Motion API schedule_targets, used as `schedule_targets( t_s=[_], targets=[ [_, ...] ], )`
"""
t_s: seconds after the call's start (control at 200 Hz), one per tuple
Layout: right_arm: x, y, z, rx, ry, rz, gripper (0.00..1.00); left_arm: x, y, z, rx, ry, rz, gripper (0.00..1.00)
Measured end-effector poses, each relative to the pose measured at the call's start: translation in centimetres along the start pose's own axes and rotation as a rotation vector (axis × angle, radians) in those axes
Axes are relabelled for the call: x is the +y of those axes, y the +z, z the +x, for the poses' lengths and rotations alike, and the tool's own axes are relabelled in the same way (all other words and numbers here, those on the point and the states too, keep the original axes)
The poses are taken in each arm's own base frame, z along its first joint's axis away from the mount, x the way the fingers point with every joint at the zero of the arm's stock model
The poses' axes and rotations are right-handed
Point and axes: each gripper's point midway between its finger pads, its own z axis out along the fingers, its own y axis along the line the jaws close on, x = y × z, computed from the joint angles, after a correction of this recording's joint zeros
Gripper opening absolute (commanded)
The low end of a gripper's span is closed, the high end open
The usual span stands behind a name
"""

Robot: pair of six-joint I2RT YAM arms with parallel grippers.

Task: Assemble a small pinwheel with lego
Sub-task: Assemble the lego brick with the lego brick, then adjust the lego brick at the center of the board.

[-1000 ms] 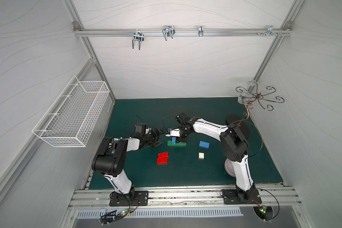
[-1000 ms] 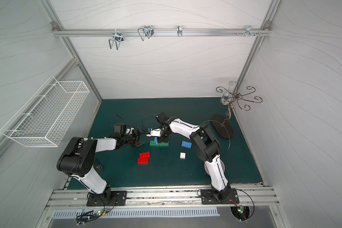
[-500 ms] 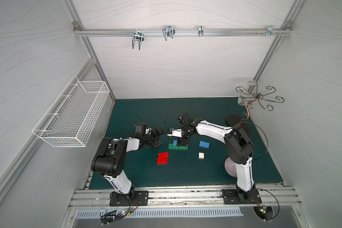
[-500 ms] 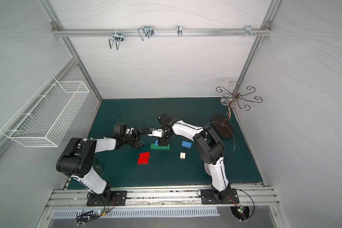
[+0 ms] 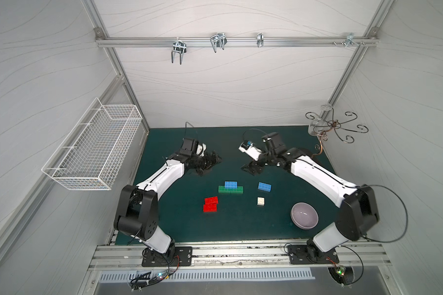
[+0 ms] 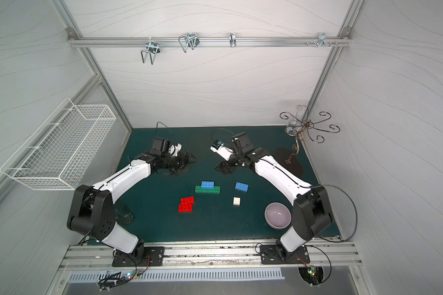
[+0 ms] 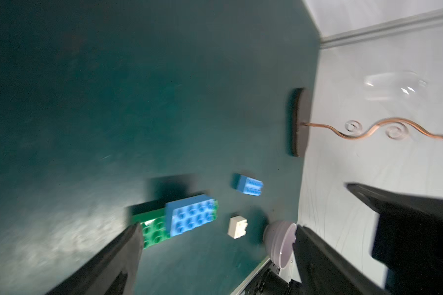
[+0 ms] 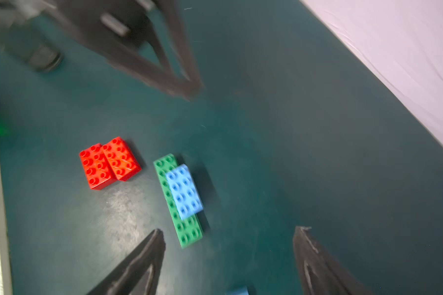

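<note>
Both grippers hung empty over the mat (image 5: 225, 143): the right gripper (image 8: 229, 229) had its fingers (image 8: 149, 255) spread wide with nothing between them, and the left gripper (image 7: 216, 227) stood just as far apart. The started pinwheel, a green strip (image 5: 230, 189) with one blue brick (image 5: 230, 184) sitting on its middle, lay flat ahead of both sets of fingers, roughly midway between them and touched by neither. From the right wrist, the strip's long axis ran away from the fingers, closer to one finger than the other. The loose blue brick (image 5: 264, 187) sat close under the right fingers, towards that arm's base and well apart from the left ones. The right arm therefore looked the nearer for it, and its long side ran at a slight slant to the strip. The two red bricks (image 5: 210, 203), touching side by side, lay nearer the left fingers. The white square (image 5: 260, 201) lay beyond the loose blue one, towards the bowl (image 5: 304, 215).
</note>
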Motion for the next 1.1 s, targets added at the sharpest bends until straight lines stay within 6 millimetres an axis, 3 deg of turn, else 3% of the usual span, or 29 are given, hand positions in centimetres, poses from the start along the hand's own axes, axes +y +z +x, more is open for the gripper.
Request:
schedule_targets(
  t_s=[0.11, 0.205, 0.395, 0.555, 0.875, 1.1],
  targets=[
    [-4.0, -4.1, 1.7, -0.047, 0.339, 0.049, 0.79, -5.6, 0.1, -0.3, 0.041, 0.233, 0.063, 0.96],
    [-3.8, -4.4, 4.5, -0.008, 0.524, 0.022, 0.77, -7.6, 2.1, 1.2, 0.132, 0.395, 0.081, 0.96],
    [0.5, -1.9, 10.6, 0.174, 0.783, -0.102, 0.75, -4.9, 6.3, 6.2, 0.362, 0.549, 0.018, 0.95],
    [2.4, -0.8, 13.7, 0.264, 0.909, -0.147, 0.76, -3.1, 8.3, 7.3, 0.430, 0.564, -0.031, 0.95],
    [3.2, 2.0, 18.2, 0.377, 1.059, -0.170, 0.77, -4.3, 9.8, 7.4, 0.386, 0.607, -0.038, 0.95],
    [1.5, 3.9, 19.1, 0.403, 1.081, -0.138, 0.78, -3.8, 11.3, 7.5, 0.392, 0.602, -0.034, 0.95]
  ],
)
